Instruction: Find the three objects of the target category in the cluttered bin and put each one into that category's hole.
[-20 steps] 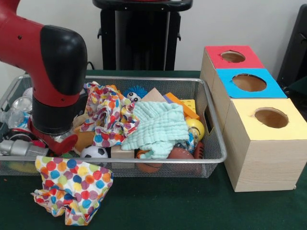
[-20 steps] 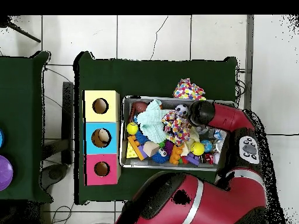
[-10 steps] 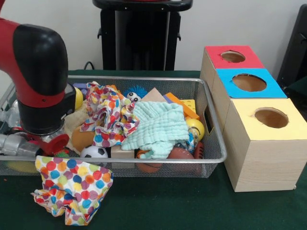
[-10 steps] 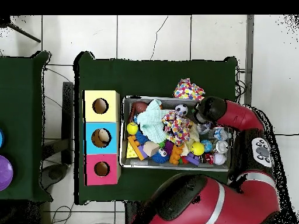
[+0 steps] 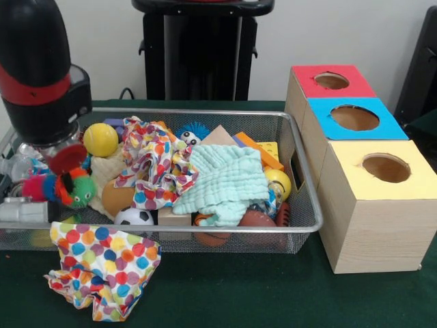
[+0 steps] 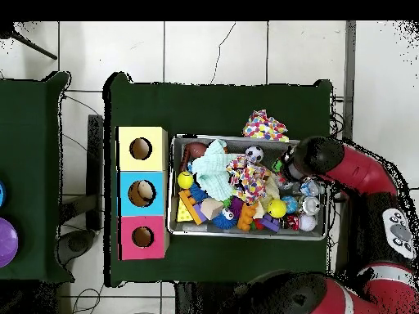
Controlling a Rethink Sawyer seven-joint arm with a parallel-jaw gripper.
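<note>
Lifting and swinging twd the left end of the bin (image 5: 205,111), the arm now stands taller than 1 s ago; the claw (image 5: 66,164) has come up out of the clutter and hangs just over that end. Biggest change: a fuzzy toy (image 5: 63,187), green, red and pink, shows right under the claw where the arm hid things before; a yellow ball (image 5: 100,139) beside it is also uncovered. The claw is clamped on the toy.

Rest looks unmoved: dotted cloth (image 5: 153,164) and mint cloth (image 5: 225,179) lie mid-bin, soccer ball (image 5: 133,217) at the front wall, 2nd dotted cloth (image 5: 102,266) out on the bench.

Meaning for the task: prob. a search or pick step, w/ the toy pulled up. Target category isn't given, so can't say if it counts. Nothing is near the red box (image 5: 307,74), blue box (image 5: 389,126) or yellow box (image 5: 410,184); they sit well apart from the claw, past the bin's other end, so any drop-off needs a carry across the whole bin.
</note>
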